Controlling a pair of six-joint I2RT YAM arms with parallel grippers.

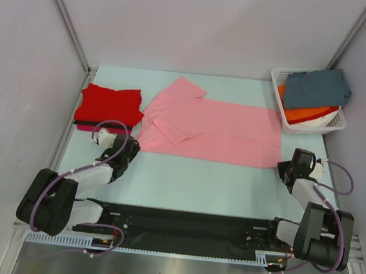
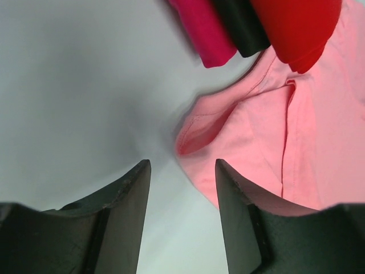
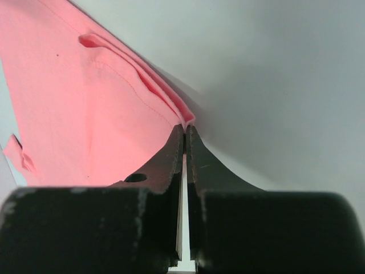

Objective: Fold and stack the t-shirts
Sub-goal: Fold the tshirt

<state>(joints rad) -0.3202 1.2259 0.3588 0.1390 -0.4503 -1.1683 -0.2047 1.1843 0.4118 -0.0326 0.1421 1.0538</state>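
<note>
While the pink t-shirt (image 1: 229, 132) lies left-to-right, collar leftward, right hand (image 3: 185, 127) pinches its hem; left hand (image 2: 182, 163) stands parted.

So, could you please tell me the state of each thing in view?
pink t-shirt: lying flat, partly folded.
folded stack: folded, red on top.
basket: holding loosely piled shirts.
left gripper: open, empty.
right gripper: shut on the pink t-shirt's corner.

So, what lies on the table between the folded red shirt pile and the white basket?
The light pink t-shirt, spread out flat, fills that stretch, from beside the red pile almost to the basket. The top view shows this.
</note>
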